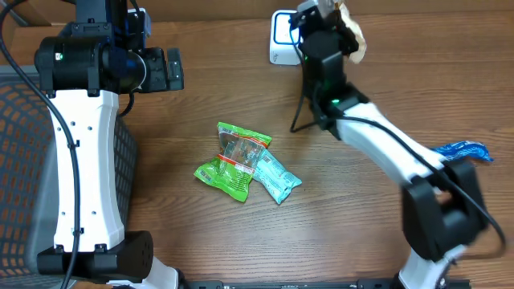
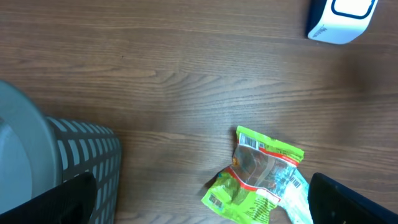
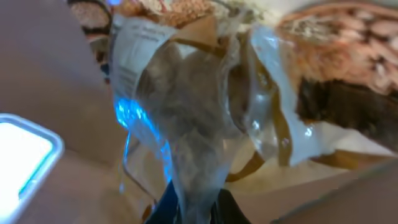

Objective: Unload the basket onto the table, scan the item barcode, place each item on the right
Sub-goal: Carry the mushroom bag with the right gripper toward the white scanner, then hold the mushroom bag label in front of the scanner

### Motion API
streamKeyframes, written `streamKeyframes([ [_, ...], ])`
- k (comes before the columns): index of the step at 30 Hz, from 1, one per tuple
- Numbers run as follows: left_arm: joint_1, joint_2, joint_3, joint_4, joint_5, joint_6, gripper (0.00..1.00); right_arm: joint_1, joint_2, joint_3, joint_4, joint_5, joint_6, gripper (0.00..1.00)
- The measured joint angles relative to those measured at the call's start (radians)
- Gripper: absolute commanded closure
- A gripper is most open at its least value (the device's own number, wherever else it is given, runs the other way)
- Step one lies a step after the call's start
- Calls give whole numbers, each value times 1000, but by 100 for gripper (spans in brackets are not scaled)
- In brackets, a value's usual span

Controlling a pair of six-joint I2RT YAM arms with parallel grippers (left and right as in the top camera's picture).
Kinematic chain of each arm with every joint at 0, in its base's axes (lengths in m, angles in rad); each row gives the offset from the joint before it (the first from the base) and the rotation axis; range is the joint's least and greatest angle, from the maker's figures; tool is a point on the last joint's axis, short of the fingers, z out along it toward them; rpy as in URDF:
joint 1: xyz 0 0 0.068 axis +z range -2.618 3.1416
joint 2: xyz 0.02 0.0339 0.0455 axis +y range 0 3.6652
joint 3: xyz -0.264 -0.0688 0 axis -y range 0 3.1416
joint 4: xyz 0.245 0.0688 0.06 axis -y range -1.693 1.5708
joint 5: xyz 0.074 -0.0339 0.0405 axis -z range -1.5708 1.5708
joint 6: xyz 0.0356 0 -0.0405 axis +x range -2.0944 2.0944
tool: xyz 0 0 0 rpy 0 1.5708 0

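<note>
My right gripper (image 3: 194, 208) is shut on the lower edge of a crinkled clear-and-brown snack packet (image 3: 205, 106), which stands up in front of the camera. Blue light falls on the packet's left side. From overhead, this gripper (image 1: 336, 22) holds the packet (image 1: 353, 36) at the far edge of the table, just right of the white scanner (image 1: 283, 36). The scanner's lit face (image 3: 22, 155) shows at the left of the right wrist view. No barcode can be read on the packet. My left gripper (image 1: 172, 70) hangs open and empty at the far left, its fingers (image 2: 351, 202) wide apart.
A green snack packet (image 1: 233, 160) and a teal one (image 1: 278, 178) lie overlapped mid-table. A blue packet (image 1: 462, 150) lies at the right edge behind the right arm. A grey mesh basket (image 1: 16, 160) stands at the left, under the left arm.
</note>
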Motion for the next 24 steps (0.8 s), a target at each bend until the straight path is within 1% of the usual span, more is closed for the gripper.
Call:
streamKeyframes([
  [2,0,0,0,0,-1,0,0,0,69,0,143,35,-132,96],
  [5,0,0,0,0,0,0,0,0,142,0,248,40,-291,96],
  [8,0,0,0,0,-1,0,0,0,207,0,307,26,-412,96],
  [11,0,0,0,0,-1,0,0,-2,282,0,414,9,-512,96],
  [14,0,0,0,0,-1,0,1,-3,330,0,457,-24,-581,96],
  [20,0,0,0,0,-1,0,1,-7,373,5,460,-113,-634,96],
  [24,0,0,0,0,-1,0,0,-10,426,87,444,-145,-646,96],
])
